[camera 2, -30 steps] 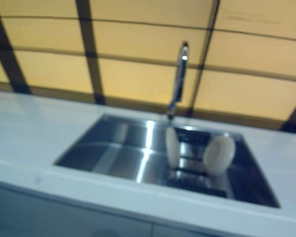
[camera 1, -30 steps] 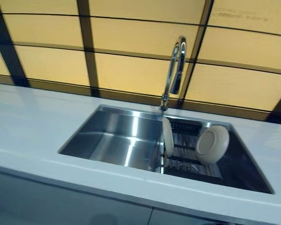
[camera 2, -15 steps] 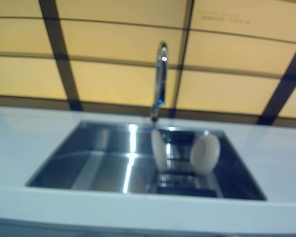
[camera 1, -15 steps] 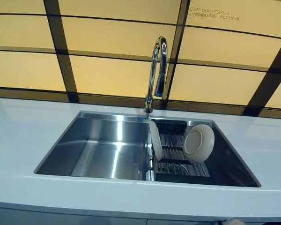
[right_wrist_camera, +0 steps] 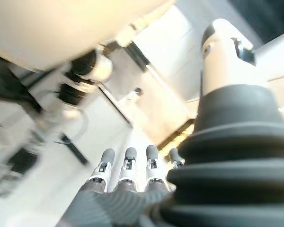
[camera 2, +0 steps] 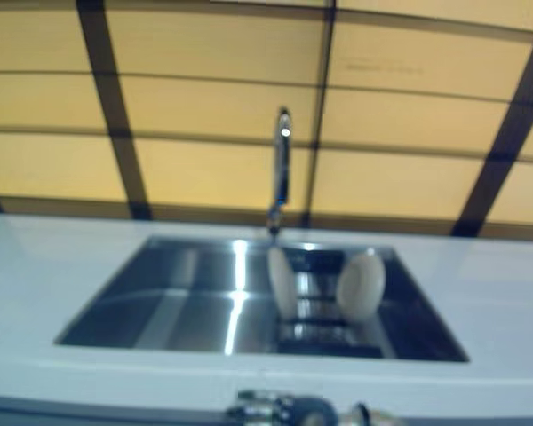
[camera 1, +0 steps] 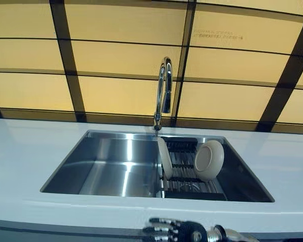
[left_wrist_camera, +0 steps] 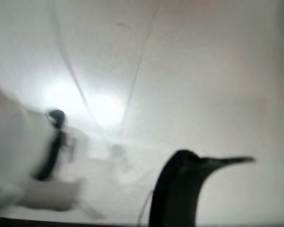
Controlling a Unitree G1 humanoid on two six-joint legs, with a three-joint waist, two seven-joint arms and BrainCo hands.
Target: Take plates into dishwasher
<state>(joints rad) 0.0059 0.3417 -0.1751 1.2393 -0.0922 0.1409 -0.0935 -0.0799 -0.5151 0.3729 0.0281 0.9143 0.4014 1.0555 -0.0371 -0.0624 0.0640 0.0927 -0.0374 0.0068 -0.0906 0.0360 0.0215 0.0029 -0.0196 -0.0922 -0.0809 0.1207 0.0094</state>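
I see two plates standing on edge in the dark rack (camera 1: 189, 176) at the right end of the sink (camera 1: 111, 166): the left plate (camera 1: 164, 158) shows me its thin rim, the right plate (camera 1: 209, 160) leans with its underside toward me. My right hand (camera 1: 174, 231) shows at the bottom edge, below the counter (camera 1: 25, 151) lip, fingers straight and relaxed, holding nothing. The plates lie up and ahead of it, across the counter edge, slightly to its right. My left hand shows in neither of my eye views, so I judge the right hand the nearer one for the reach. No dishwasher is in sight
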